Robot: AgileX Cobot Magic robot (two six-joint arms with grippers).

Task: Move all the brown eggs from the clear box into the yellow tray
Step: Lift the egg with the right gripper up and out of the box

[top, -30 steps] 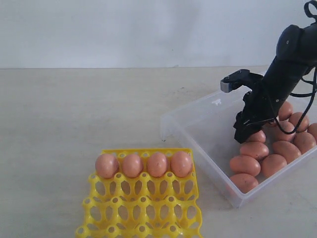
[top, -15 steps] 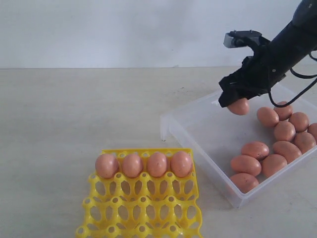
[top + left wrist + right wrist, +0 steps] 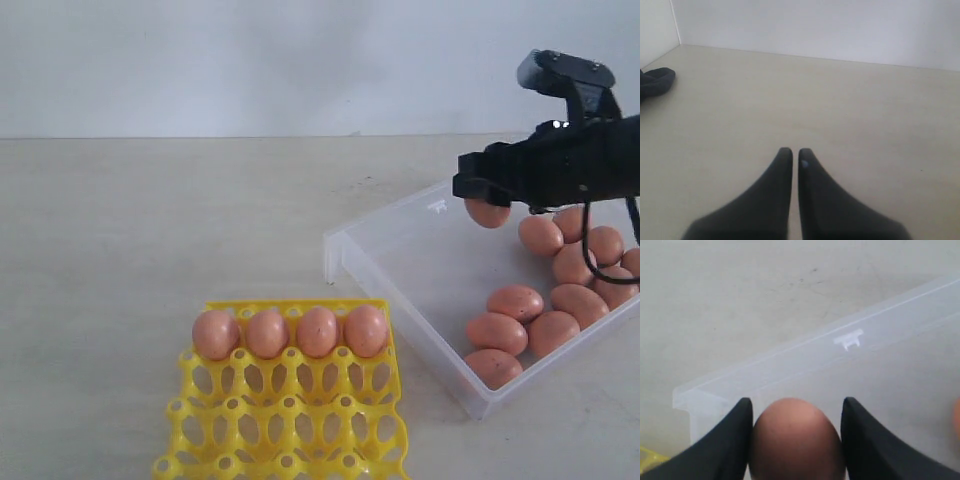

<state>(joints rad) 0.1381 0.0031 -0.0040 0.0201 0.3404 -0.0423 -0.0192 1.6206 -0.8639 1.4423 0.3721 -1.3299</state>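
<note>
Tabletop (image 3: 150, 230), yellow tray (image 3: 287, 406) with four brown eggs (image 3: 267, 333)

The surface (image 3: 150, 230) is pale beige and matte, with a few faint dark marks (image 3: 352, 185) near its middle. Two things lie directly on it: the yellow tray (image 3: 290, 412) in front, and the clear box (image 3: 415, 255), askew, to its right and farther back, near but apart.

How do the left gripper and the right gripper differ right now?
The right gripper is closed on a brown egg, its jaws spread around it; the left gripper is shut and empty. The right gripper is above the clear box; the left gripper is over the table. Both are black.
</note>
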